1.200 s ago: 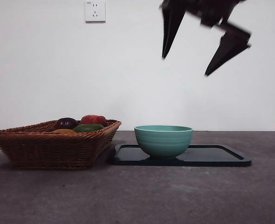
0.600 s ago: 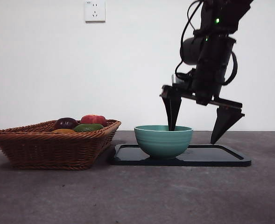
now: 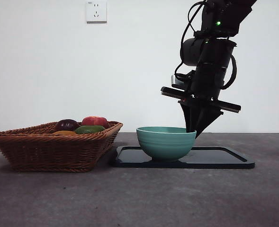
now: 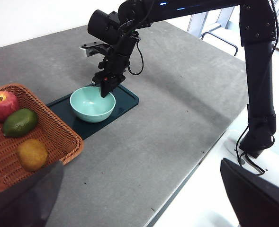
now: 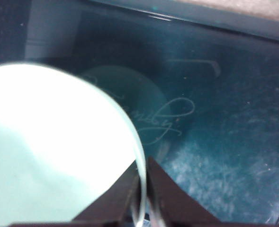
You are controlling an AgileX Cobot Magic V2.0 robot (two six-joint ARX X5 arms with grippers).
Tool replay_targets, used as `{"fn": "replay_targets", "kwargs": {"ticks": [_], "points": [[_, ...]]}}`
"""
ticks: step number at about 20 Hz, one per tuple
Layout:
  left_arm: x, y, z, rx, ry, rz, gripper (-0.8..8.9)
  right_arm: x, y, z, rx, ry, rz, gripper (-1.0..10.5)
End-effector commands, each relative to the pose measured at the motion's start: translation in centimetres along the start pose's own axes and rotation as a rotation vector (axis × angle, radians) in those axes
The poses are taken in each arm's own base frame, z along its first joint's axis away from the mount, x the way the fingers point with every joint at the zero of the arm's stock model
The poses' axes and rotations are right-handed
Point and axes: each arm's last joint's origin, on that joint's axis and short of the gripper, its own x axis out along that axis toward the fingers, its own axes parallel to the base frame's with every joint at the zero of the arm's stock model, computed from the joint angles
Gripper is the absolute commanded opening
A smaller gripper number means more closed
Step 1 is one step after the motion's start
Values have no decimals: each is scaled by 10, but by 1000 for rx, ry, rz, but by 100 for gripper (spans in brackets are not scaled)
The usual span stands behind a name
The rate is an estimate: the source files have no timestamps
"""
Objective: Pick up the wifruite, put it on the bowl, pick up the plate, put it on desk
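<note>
Desk [image 3: 144,198] bare in the foreground. On it, a wicker basket [image 3: 54,149] holds the orange-brown fruit [image 4: 32,154] beside a green fruit [image 4: 20,122] and an apple [image 4: 2,105]. Just beside the basket, the bowl [image 3: 166,142] sits on a dark tray [image 3: 224,160]. Right gripper [image 3: 194,128] is clamped on the bowl's rim, one jaw inside, one outside. Left gripper [image 4: 139,194] is spread wide, well apart from everything.

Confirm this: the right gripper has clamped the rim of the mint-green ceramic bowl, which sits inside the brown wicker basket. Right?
Not quite. The right gripper is shut on the rim of the mint-green ceramic bowl, but the bowl stands on the dark rectangular tray, beside the brown wicker basket, as the front view shows.
</note>
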Motion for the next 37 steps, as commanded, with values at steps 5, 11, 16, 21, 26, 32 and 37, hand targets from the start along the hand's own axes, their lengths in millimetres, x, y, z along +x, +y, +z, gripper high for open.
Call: {"fn": "replay_targets", "kwargs": {"ticks": [5,11,16,21,26,32,37], "points": [[-2,-1,2,10,-18,-10,530,-71,13,-13,-37,-88,16,7],[-2,-1,2,10,-18,-10,530,-151,41,-68,-165,-97,-6,7],[-2,-1,2,10,-18,-10,530,-164,68,-106,-284,-104,-10,7],[-2,-1,2,10,-18,-10,530,-130,82,-143,-379,-33,11,7],[-2,-1,2,10,-18,-10,530,-72,77,-165,-375,25,31,7],[-2,-1,2,11,-19,-10,530,-27,59,-184,-315,36,35,7],[-2,-1,3,11,-19,-10,530,-11,50,-194,-282,49,27,7]]}}
